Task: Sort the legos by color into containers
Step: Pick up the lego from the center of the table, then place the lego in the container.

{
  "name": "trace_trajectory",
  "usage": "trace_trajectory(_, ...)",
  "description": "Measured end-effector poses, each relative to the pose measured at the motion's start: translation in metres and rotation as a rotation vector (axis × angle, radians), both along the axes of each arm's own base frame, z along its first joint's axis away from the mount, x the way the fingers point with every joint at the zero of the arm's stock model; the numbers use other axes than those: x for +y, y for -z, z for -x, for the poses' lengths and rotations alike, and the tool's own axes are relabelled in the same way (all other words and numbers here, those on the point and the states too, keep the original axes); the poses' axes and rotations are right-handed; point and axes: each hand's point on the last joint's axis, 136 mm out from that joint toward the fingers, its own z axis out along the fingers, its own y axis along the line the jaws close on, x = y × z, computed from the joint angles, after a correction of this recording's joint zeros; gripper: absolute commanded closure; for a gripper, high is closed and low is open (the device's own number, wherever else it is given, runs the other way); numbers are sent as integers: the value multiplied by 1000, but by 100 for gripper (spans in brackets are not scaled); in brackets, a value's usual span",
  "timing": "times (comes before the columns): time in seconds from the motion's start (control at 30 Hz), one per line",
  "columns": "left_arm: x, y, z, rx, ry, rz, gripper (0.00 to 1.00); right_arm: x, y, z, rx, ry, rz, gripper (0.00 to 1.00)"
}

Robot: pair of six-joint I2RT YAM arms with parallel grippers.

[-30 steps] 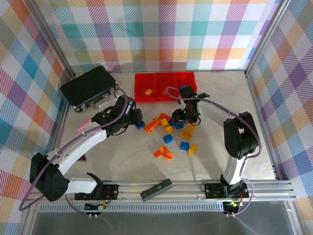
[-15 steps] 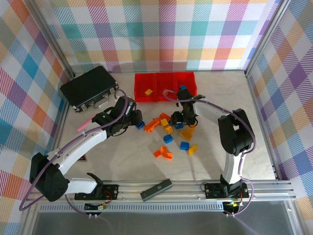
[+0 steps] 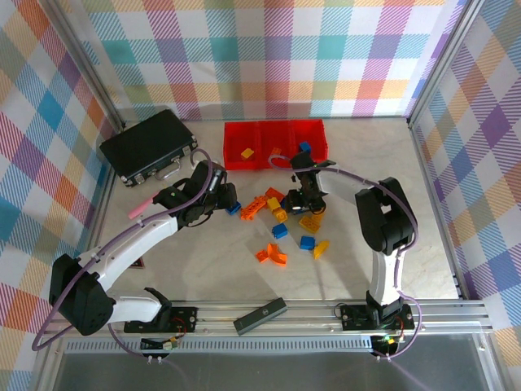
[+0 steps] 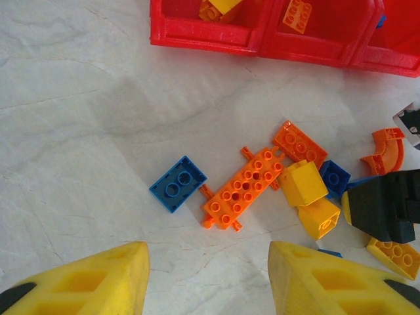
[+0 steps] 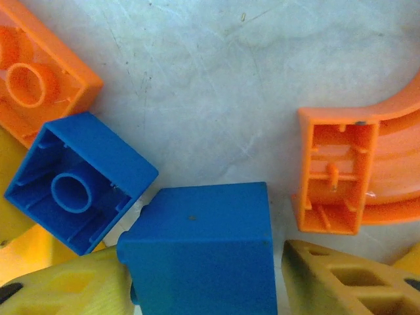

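Three joined red containers stand at the back, holding a yellow brick, an orange one and a blue one. The other legos lie scattered mid-table. My left gripper hangs open over bare table, short of a blue brick and a long orange plate. My right gripper is down in the pile, open. A blue brick sits between its fingers; the left one touches it, and a thin gap shows at the right one. A hollow blue brick and an orange arch lie beside it.
A black latched case sits at the back left, with a pink stick near the left arm. A black bar lies on the front rail. More orange, blue and yellow bricks lie nearer the front.
The right arm's elbow has swung left and its gripper has come down into the pile. The left arm has stayed still.
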Motion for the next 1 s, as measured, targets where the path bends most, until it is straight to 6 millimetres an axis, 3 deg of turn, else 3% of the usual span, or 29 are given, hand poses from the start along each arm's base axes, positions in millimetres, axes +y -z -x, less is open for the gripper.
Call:
trace_trajectory(0.23,0,0,0,0,0,0,49,3,-4,-5,-18,-3,2,54)
trace_trajectory(0.47,0,0,0,0,-1,-1,49,2,-12,-7,-24,-6,10,55)
trace_trajectory(0.63,1,0,-1,-4,-6,-6,49,0,-34,-13,-62,-14,21,55)
trace_trajectory(0.83,2,0,-1,-4,-8,-8,49,-1,-86,-53,-193,14,-9,55)
trace_trajectory(1.0,3,-3,0,-10,-9,-7,49,-20,-130,-109,-313,103,-33,55)
